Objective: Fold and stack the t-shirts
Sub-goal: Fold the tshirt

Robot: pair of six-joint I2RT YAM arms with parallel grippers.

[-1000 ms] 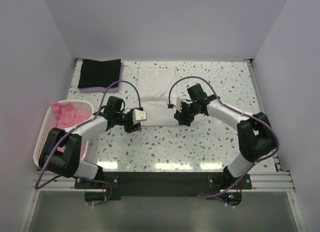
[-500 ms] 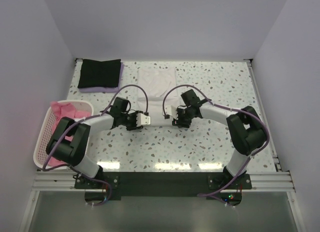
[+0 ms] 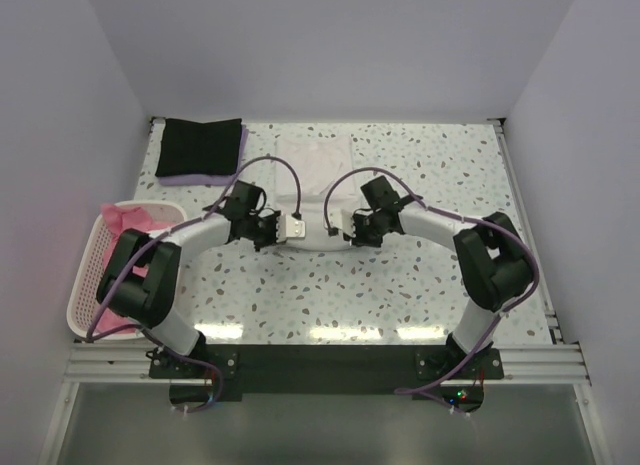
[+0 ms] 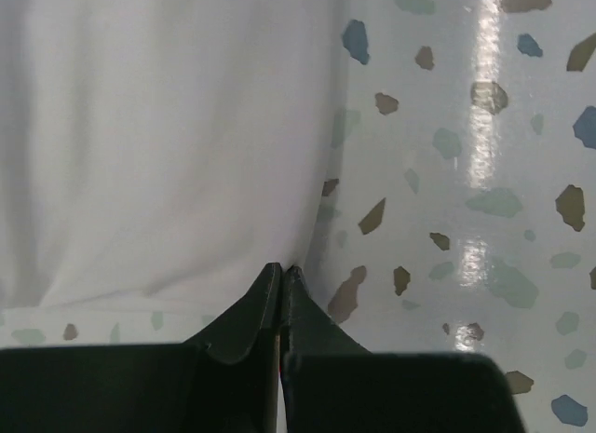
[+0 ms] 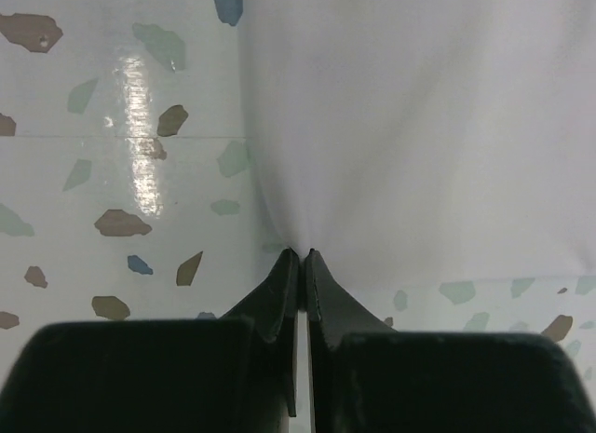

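A white t-shirt point(image 3: 314, 160) lies in the middle of the table, its near part folded over. My left gripper point(image 3: 299, 230) pinches that shirt's near left corner, and in the left wrist view the jaws point(image 4: 282, 268) are shut on the fabric edge point(image 4: 168, 126). My right gripper point(image 3: 336, 228) pinches the near right corner. In the right wrist view its tips point(image 5: 300, 254) meet on the white cloth point(image 5: 419, 126). A folded black t-shirt point(image 3: 198, 146) lies on a lavender one point(image 3: 242, 145) at the back left. Pink t-shirts point(image 3: 135, 225) fill the basket.
The pale pink lattice basket point(image 3: 84, 277) stands at the table's left edge beside my left arm. A raised rail point(image 3: 512, 175) runs along the table's right side. Walls close in the back and both sides.
Both grippers have moved inward to the near corners of the white t-shirt and gone from open to shut on the cloth.
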